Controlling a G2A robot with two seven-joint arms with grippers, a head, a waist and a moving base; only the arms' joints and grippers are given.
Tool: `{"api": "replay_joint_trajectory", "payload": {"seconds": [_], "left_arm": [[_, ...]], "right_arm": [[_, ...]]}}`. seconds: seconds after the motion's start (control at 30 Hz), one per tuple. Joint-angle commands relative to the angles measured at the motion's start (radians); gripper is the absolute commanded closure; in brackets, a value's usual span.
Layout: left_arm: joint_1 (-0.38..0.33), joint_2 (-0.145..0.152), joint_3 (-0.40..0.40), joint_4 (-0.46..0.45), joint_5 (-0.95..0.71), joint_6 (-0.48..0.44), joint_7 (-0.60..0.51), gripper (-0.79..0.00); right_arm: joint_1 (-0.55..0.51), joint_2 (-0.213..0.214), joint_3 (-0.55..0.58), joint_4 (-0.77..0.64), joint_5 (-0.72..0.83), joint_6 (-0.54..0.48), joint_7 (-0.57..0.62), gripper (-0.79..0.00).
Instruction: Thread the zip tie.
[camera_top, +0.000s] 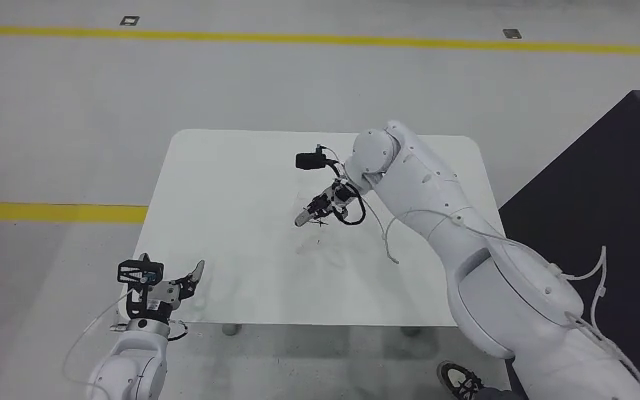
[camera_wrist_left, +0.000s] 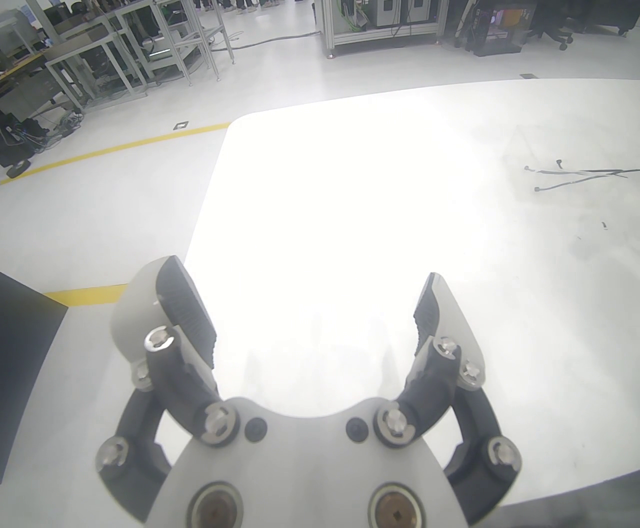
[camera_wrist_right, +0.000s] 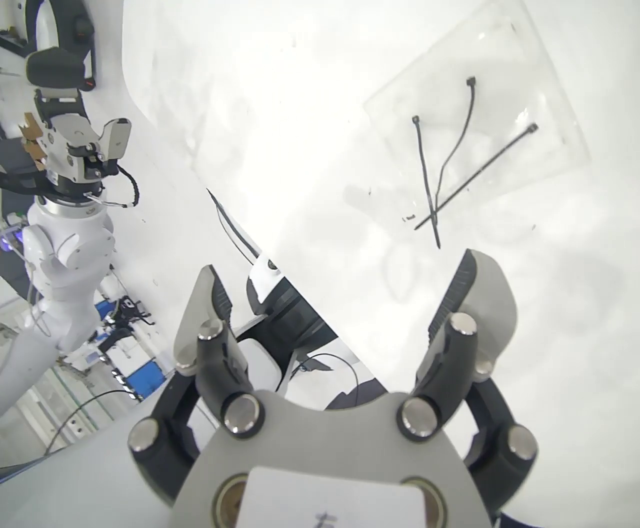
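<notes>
Zip ties (camera_wrist_right: 434, 212), three black ones, lie loose about mid-table on a clear plastic sheet (camera_wrist_right: 550, 100), their tails crossing and their heads fanned apart. None is looped through its own head, so the threading has not begun. Lying flat and overlapped, they offer little to grip. That probably explains why the right gripper (camera_wrist_right: 340, 272) hangs close over them, its fingers spread wide and holding nothing, tilted down as if to single out one tail near the crossing. The left gripper (camera_wrist_left: 302, 277) sits well apart at the near left corner of the white table (camera_top: 250, 170), likewise spread wide and empty, and points to the far side of the table, with the ties off to its right. I judge it is placed there to take the other end once a tie is lifted.
</notes>
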Motion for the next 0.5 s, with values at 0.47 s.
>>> {"api": "replay_joint_trajectory", "payload": {"seconds": [0.47], "left_arm": [[0.0, 0.0, 0.0, 0.0, 0.0, 0.0, 0.0, -0.785]], "right_arm": [[-0.013, 0.03, 0.041, 0.089, -0.004, 0.241, -0.072, -0.782]]}}
